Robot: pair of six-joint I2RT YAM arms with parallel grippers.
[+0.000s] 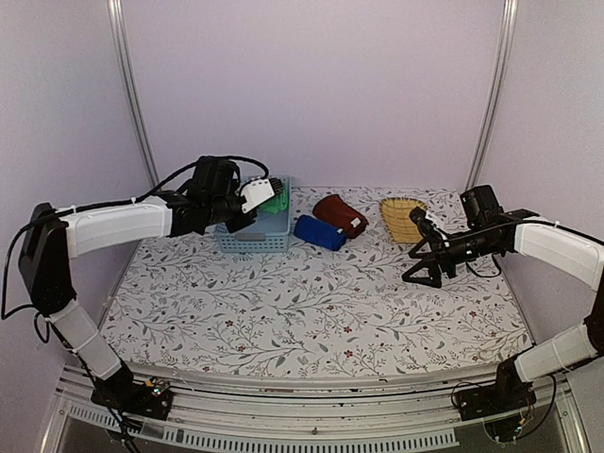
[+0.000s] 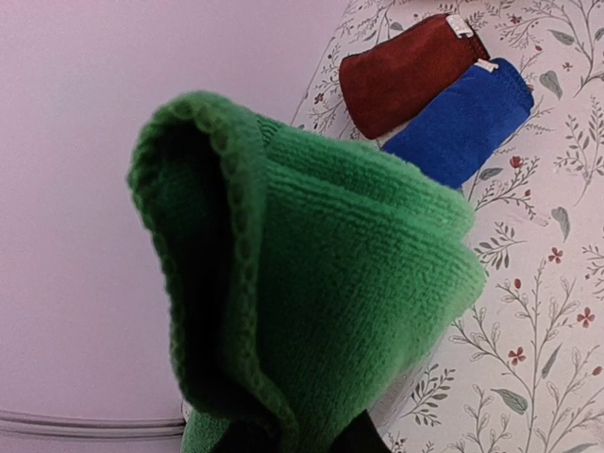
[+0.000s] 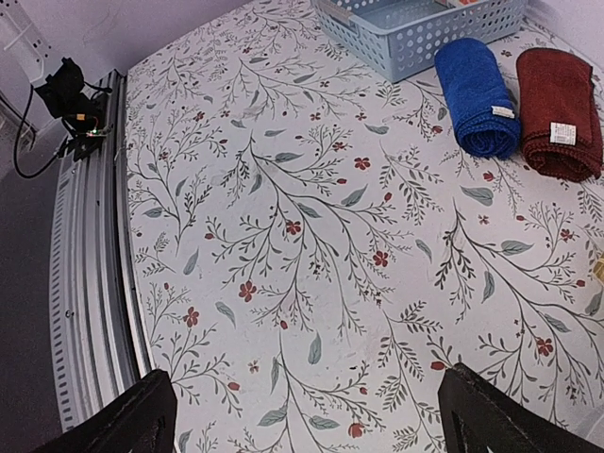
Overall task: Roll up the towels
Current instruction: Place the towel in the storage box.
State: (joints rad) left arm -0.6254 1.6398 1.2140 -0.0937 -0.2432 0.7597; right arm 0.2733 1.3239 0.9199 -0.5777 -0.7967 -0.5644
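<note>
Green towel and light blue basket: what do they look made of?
The green towel looks like soft microfibre or terry cloth, matte, with fine ribbed pile and a stitched edge. The basket is probably moulded plastic: smooth, rigid-looking walls pierced by an even grid of holes.

The green towel (image 2: 359,283) was soft, matt cloth with a fine ribbed pile, and the blue towel (image 3: 477,94) and maroon towel (image 3: 559,109) looked much the same. The basket (image 3: 415,38) was smooth perforated plastic, the tray (image 1: 401,219) rough woven wicker, and the table cover (image 3: 302,236) flat and matt.
</note>
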